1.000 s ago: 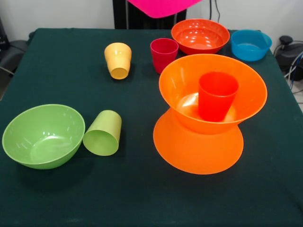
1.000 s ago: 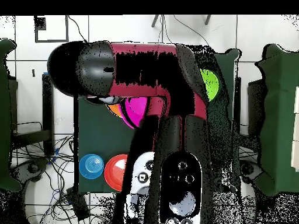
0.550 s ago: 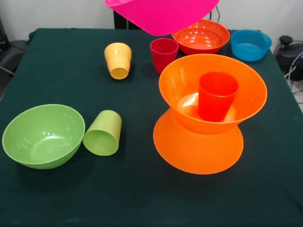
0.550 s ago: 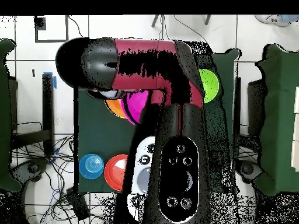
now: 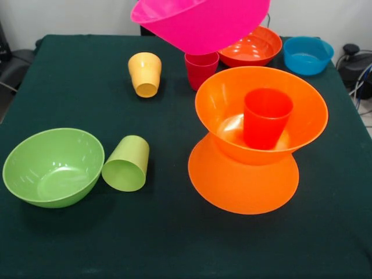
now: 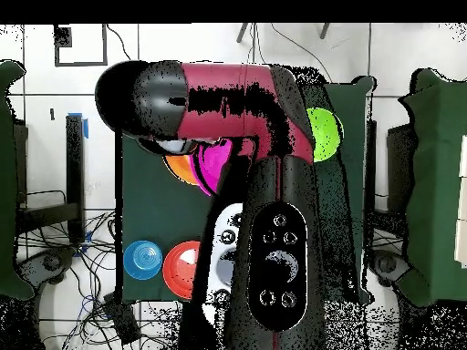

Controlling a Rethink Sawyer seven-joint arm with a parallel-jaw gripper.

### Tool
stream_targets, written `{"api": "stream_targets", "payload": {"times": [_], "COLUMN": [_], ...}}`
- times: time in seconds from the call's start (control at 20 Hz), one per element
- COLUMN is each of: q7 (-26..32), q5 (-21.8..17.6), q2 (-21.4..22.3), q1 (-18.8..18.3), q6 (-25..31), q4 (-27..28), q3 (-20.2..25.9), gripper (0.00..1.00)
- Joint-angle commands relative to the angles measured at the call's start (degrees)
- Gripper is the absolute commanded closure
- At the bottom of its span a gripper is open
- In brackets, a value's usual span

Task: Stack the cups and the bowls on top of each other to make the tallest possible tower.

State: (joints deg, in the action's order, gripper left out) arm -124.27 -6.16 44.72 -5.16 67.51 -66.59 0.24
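The large pink bowl [image 5: 200, 23] hangs in the air at the top of the front view, mouth up and tilted, its rim higher on the right than on the left; it sits up and to the left of the red-orange cup [image 5: 266, 118], which I judge to be its landing place. That cup stands upright inside the upper large orange bowl [image 5: 261, 110], which rests base to base on an inverted large orange bowl [image 5: 243, 180], so the coming move calls for carrying the pink bowl right and nearer, then down, with its base centred over the cup's mouth and its rim levelled. The fingers are not visible in either view, so I cannot tell how they hold the bowl; in the overhead view the red and black arm [image 6: 228, 100] covers it almost wholly. Just behind the hanging bowl stand the magenta-red cup [image 5: 200, 72] and the round red-orange bowl [image 5: 253, 49], with the small blue bowl [image 5: 308, 55] far right. The yellow-orange cup [image 5: 145, 74], the lime green cup [image 5: 127, 164] on its side and the lime green bowl [image 5: 52, 167] lie well apart on the left of the tabletop [image 5: 70, 244], clear of the path.
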Motion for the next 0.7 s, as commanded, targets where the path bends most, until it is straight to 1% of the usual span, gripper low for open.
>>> {"api": "stream_targets", "payload": {"times": [0.05,0.45,0.7], "q7": [-3.4,-4.0,-4.1], "q5": [0.3,0.1,0.1], "q2": [-2.0,-2.1,-2.6], "q1": [1.3,1.9,2.1], "q6": [3.5,1.2,1.4], "q4": [3.0,1.3,2.1], "q3": [3.2,2.9,2.8], "gripper": [1.00,1.00,1.00]}}
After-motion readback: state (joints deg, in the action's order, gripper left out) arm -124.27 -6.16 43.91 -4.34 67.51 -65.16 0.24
